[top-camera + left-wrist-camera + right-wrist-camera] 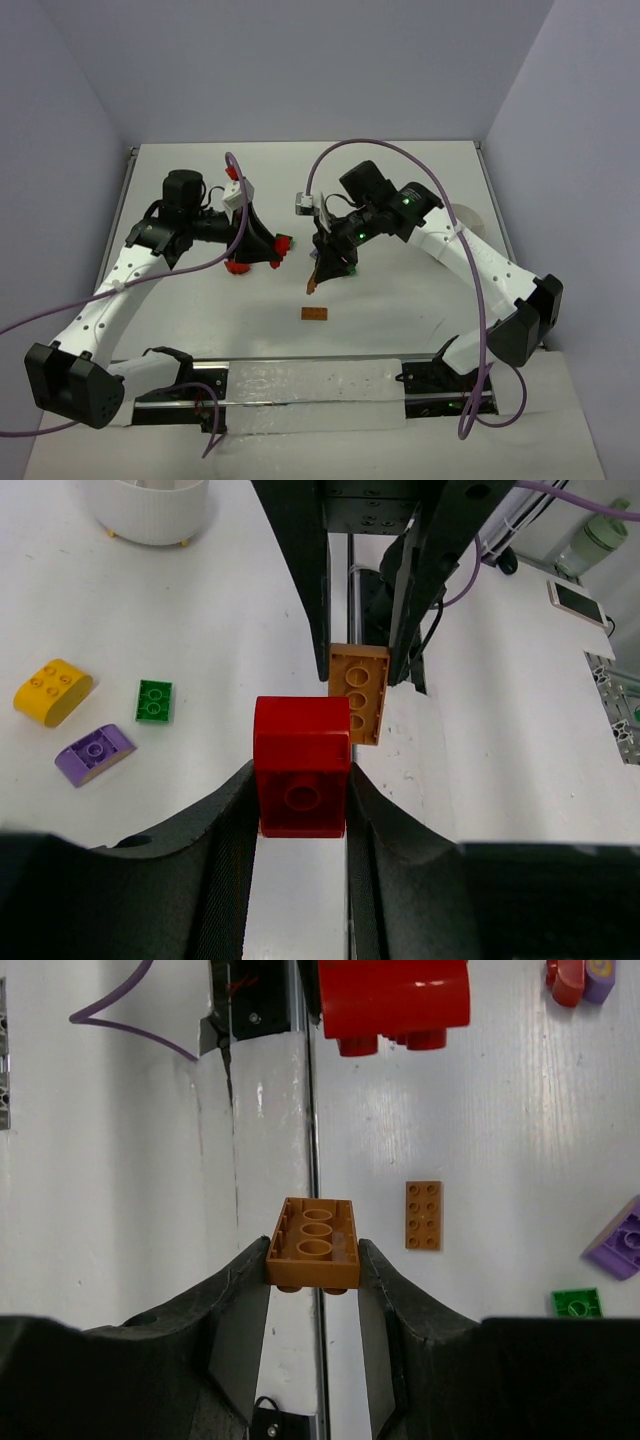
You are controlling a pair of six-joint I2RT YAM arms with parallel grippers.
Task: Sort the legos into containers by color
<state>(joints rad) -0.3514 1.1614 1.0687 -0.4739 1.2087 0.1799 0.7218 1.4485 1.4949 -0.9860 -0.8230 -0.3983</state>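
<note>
My left gripper (pixel 300 780) is shut on a red brick (pixel 301 765) and holds it above the table; it also shows in the top view (pixel 281 247). My right gripper (pixel 313 1260) is shut on an orange-brown brick (pixel 313 1244), studs down, close in front of the red brick (pixel 395 1000). In the top view the right gripper (pixel 318 278) hangs mid-table. A second, flat orange-brown brick (pixel 315 315) lies on the table below it. Yellow (pixel 52 691), green (pixel 154 700) and purple (pixel 94 753) bricks lie loose. The white cup (pixel 150 505) stands beyond them.
In the top view the white cup (pixel 466 214) is partly hidden behind the right arm. Purple cables loop over both arms, with red knobs (pixel 237 267) on the left one. A metal rail (pixel 310 385) runs along the near edge between the arm bases.
</note>
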